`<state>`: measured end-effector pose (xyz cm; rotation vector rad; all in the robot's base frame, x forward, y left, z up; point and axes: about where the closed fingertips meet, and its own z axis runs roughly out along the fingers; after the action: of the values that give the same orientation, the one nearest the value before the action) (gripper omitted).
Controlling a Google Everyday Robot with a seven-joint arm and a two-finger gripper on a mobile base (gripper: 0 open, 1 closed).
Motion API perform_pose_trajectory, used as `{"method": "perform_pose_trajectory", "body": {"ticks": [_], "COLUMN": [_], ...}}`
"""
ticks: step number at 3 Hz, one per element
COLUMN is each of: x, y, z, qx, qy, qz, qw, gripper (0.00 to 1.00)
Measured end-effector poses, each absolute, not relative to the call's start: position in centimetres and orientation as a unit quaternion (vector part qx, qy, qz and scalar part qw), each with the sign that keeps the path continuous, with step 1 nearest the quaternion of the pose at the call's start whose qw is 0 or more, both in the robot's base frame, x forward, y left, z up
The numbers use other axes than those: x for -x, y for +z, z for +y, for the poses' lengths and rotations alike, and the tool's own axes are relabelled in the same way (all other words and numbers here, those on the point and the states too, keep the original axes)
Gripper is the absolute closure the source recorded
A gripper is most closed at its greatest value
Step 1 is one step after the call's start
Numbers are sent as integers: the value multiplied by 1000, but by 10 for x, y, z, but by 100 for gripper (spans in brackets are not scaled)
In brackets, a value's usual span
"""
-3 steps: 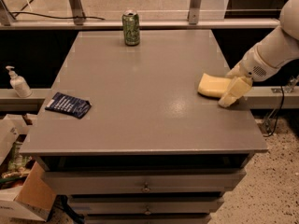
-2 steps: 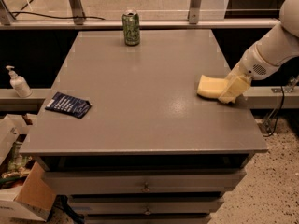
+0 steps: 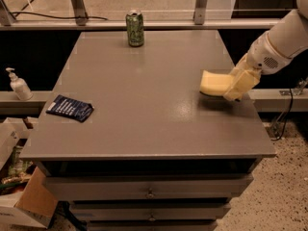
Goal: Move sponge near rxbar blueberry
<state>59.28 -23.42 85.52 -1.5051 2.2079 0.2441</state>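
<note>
The pale yellow sponge (image 3: 213,83) is at the right side of the grey table (image 3: 144,114), lifted slightly, with a shadow beneath it. My gripper (image 3: 239,84), with yellowish fingers, reaches in from the right and is shut on the sponge's right end. The rxbar blueberry (image 3: 70,108), a flat dark navy packet, lies near the table's left edge, far from the sponge.
A green drink can (image 3: 135,28) stands at the back centre of the table. A white soap dispenser (image 3: 18,84) sits on a ledge to the left. Cardboard boxes (image 3: 21,198) lie on the floor at lower left. Drawers run below the table front.
The gripper has closed in on the sponge's right end. The sponge has shifted slightly left and risen a little off the table.
</note>
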Motion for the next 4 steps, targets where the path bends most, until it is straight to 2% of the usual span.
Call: {"method": "perform_pose_trajectory", "body": {"ticks": [1,3,4], "x": [-580,-584,-582], "y": [902,905,915], "z": [-206,-190,-143], "qx": [568,559,563], "qy": [105,134,178], "qz": [772,770,753], "qw": [264,275,292], "gripper": [100,100,100]}}
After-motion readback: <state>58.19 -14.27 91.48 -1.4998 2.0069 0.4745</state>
